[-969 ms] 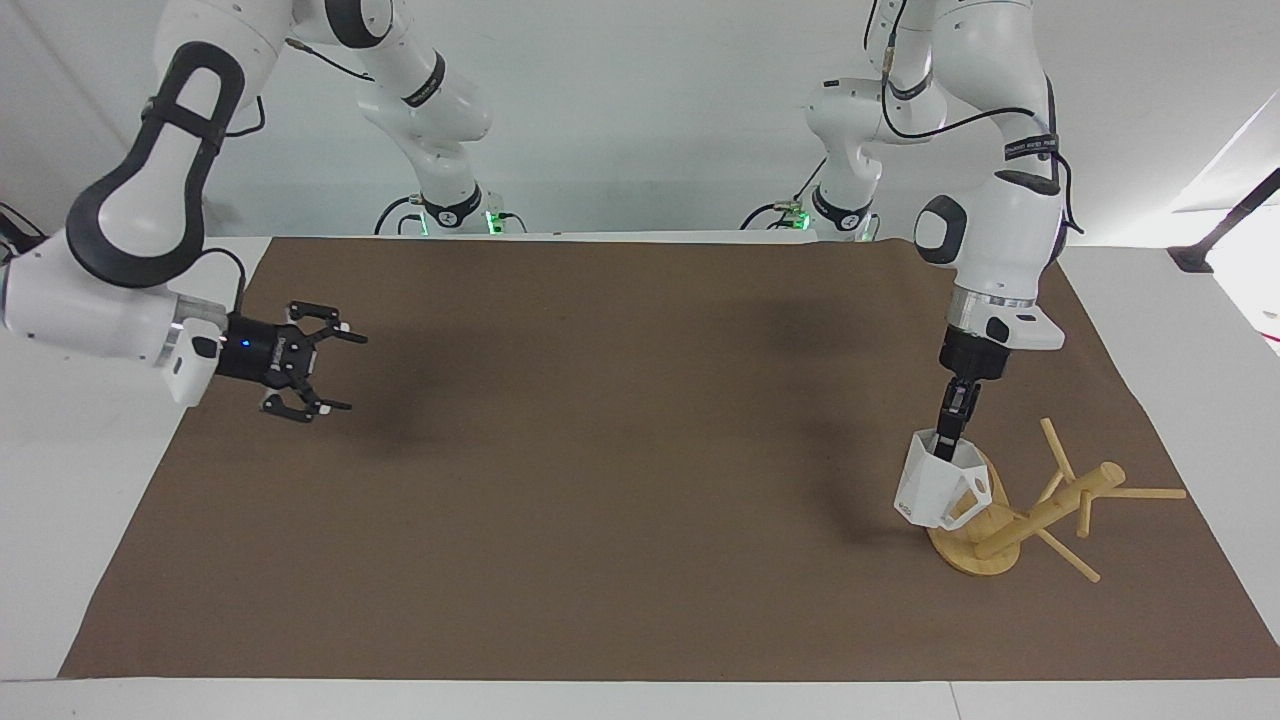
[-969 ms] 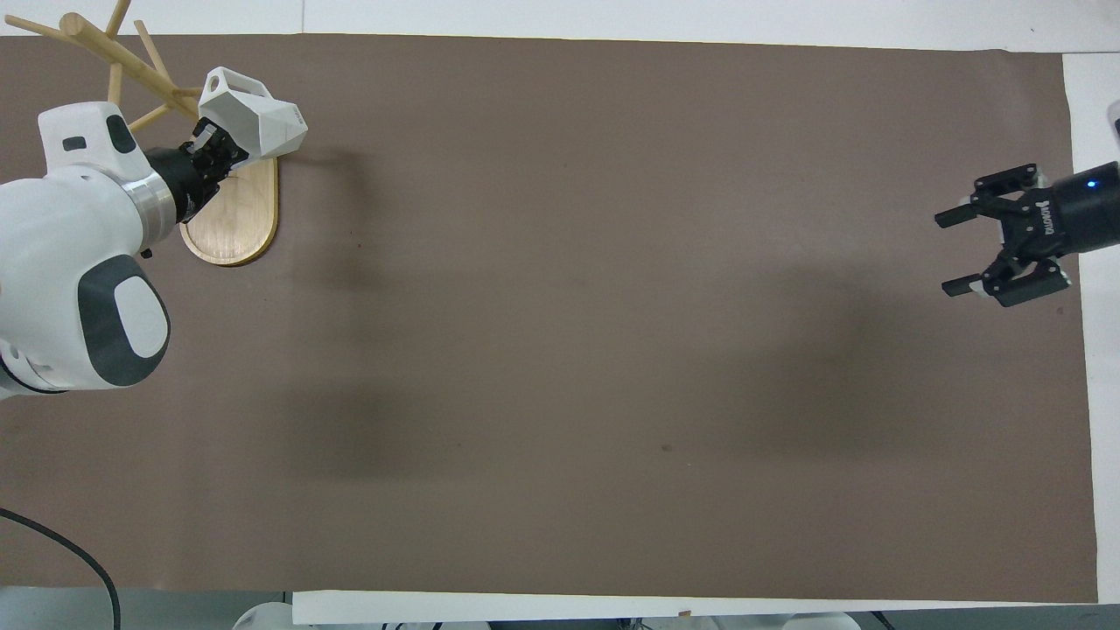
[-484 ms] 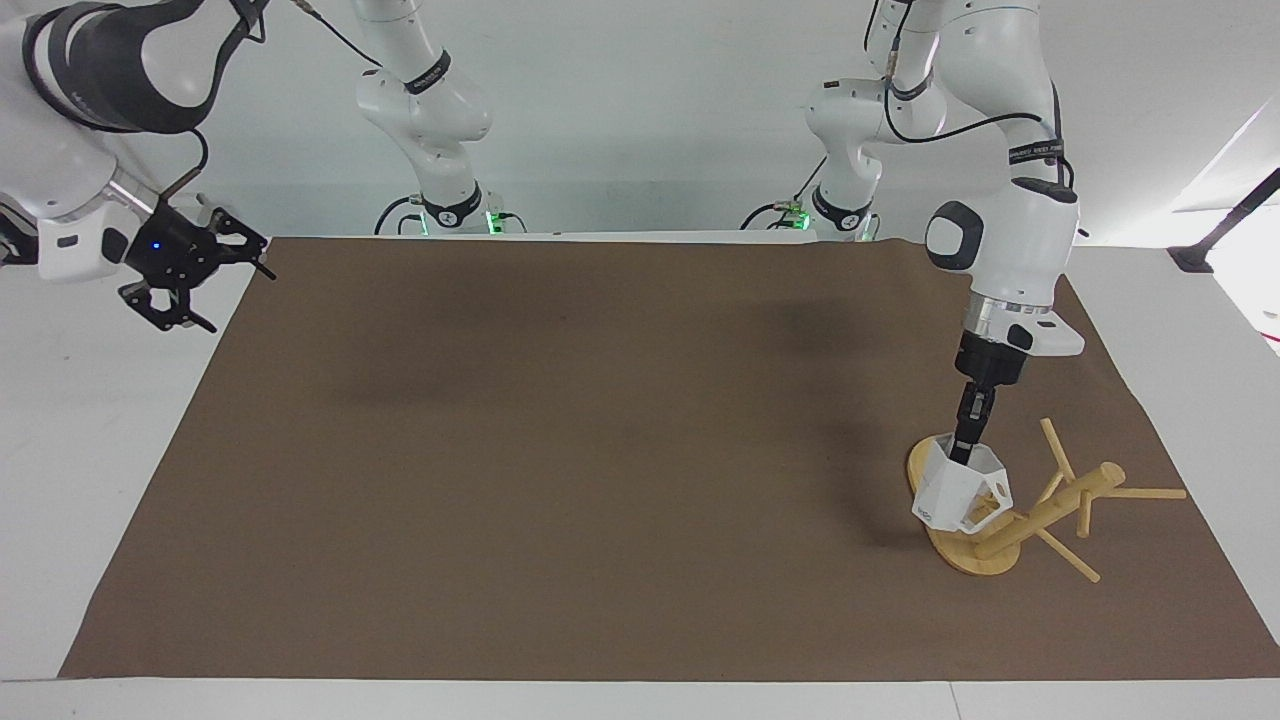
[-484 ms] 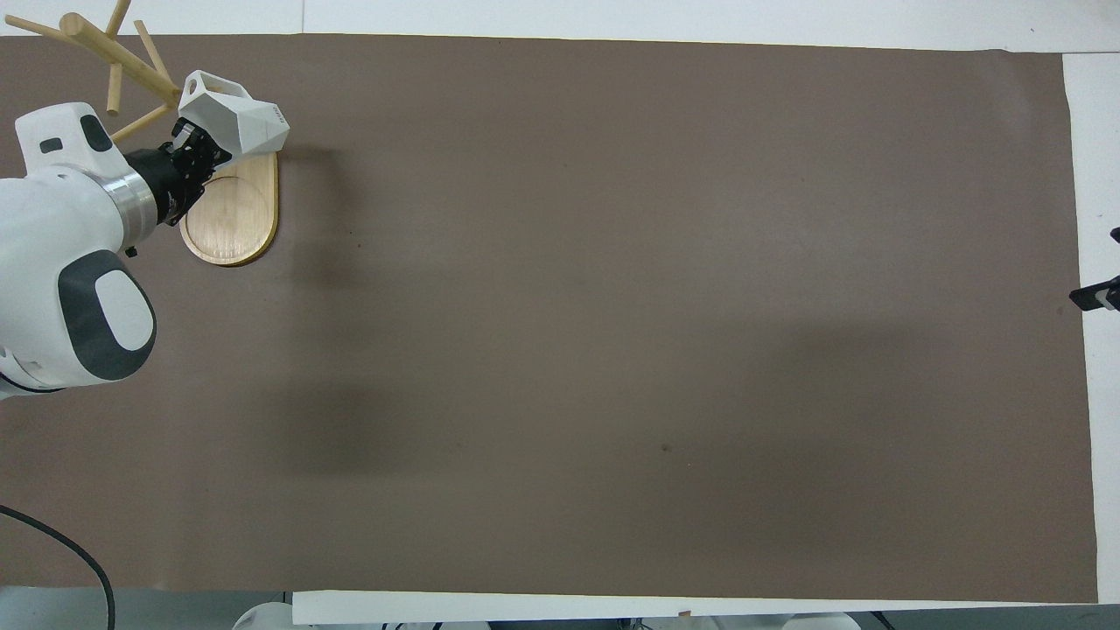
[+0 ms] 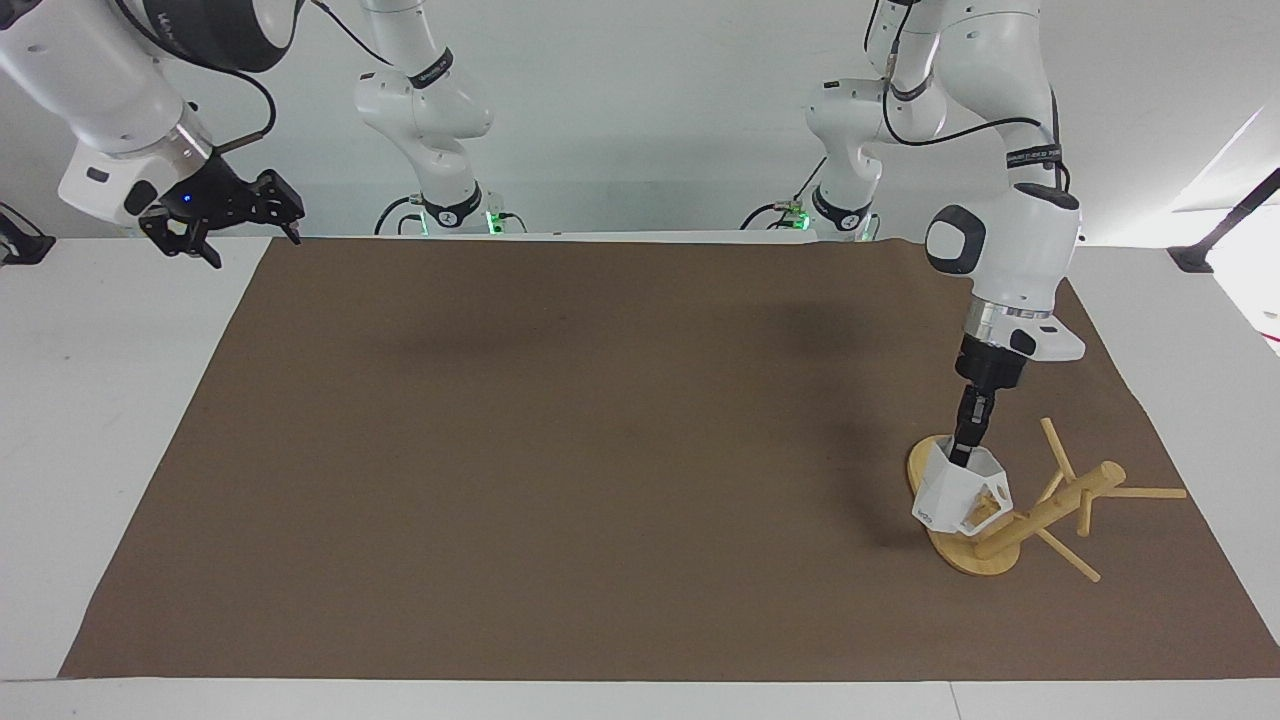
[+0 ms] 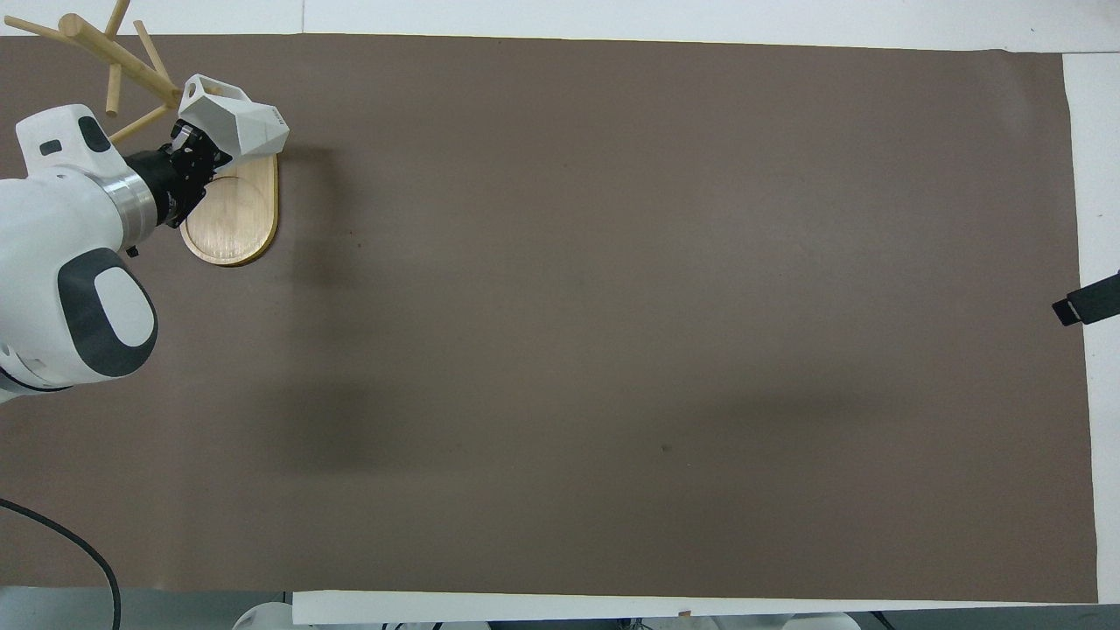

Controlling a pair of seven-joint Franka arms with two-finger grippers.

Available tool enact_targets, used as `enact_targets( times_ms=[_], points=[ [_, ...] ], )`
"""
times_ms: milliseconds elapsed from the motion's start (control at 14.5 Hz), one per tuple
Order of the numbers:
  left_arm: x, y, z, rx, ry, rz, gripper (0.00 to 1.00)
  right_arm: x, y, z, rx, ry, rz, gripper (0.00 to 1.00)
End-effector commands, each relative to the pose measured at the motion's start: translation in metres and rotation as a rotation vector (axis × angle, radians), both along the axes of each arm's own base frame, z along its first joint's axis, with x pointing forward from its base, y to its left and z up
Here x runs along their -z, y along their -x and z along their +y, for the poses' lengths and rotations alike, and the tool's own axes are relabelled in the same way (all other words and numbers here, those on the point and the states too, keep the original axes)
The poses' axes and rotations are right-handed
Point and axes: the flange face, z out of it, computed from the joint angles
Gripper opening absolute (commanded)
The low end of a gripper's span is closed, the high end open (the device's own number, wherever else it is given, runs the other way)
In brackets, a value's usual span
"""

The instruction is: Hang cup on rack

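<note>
Since the earlier frames, the right gripper (image 5: 232, 222) has risen and pulled back from above the brown mat toward the robots' edge of the worktop at the right arm's end, while the left gripper (image 5: 966, 452) has shifted the cup slightly toward the rack post and lowered it.

Facing view, left to right:

1. The right gripper hangs in the air above the corner of the white worktop (image 5: 120, 400), just off the flat brown paper mat (image 5: 560, 440). Its black fingers (image 5: 282, 212) are spread apart and hold nothing. In the overhead view only a dark tip (image 6: 1085, 306) shows at the frame edge.

2. The middle of the mat carries only soft shadows.

3. The left gripper points steeply down at the left arm's end of the worktop. Its fingers are clenched on the rim of the small white faceted plastic cup (image 5: 955, 492), one finger reaching inside the mouth.

4. The cup is tilted, held just above the oval flat base of the light bamboo mug rack (image 5: 1040, 510). The angular handle of the cup faces the round post and lies against or just beside a low peg; actual engagement on the peg cannot be determined.

5. The rack post leans away from the cup in this view, with thin pegs sticking out on several sides.
</note>
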Motion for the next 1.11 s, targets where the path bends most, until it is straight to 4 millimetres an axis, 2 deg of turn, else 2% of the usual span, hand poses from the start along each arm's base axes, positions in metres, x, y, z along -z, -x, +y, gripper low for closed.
enact_targets(
  times_ms=[0,69,138,208,346,415,553,692,830,1038],
  points=[
    [0.008,0.003,0.012,-0.025,0.015,0.038,0.30,-0.005,-0.006,0.038,0.067,0.068,0.003,1.00],
    [0.008,0.003,0.014,-0.029,0.016,0.048,0.54,-0.006,-0.005,0.051,0.082,0.124,0.007,1.00],
    [0.009,0.003,0.016,-0.033,0.018,0.055,0.63,-0.002,-0.008,0.051,0.093,0.141,0.011,1.00],
    [0.010,0.004,0.017,-0.032,0.019,0.074,0.78,0.017,-0.016,0.045,0.105,0.136,0.059,1.00],
    [0.009,0.006,0.019,-0.019,0.023,0.129,1.00,0.010,-0.012,0.036,0.124,0.098,0.051,1.00],
    [0.008,0.009,0.020,-0.011,0.027,0.167,1.00,0.007,-0.008,0.031,0.143,0.076,0.050,1.00],
    [-0.012,0.015,0.032,0.000,0.035,0.247,1.00,0.003,-0.001,0.029,0.157,0.075,0.048,1.00],
    [-0.041,0.019,0.041,0.030,0.014,0.310,1.00,0.005,-0.002,0.024,0.164,0.075,0.047,1.00],
    [-0.074,0.022,0.053,0.101,-0.088,0.384,1.00,0.009,0.000,0.022,0.161,0.073,0.060,1.00],
    [-0.126,0.026,0.056,0.242,-0.150,0.481,1.00,0.012,0.001,0.024,0.155,0.070,0.067,1.00]
  ],
)
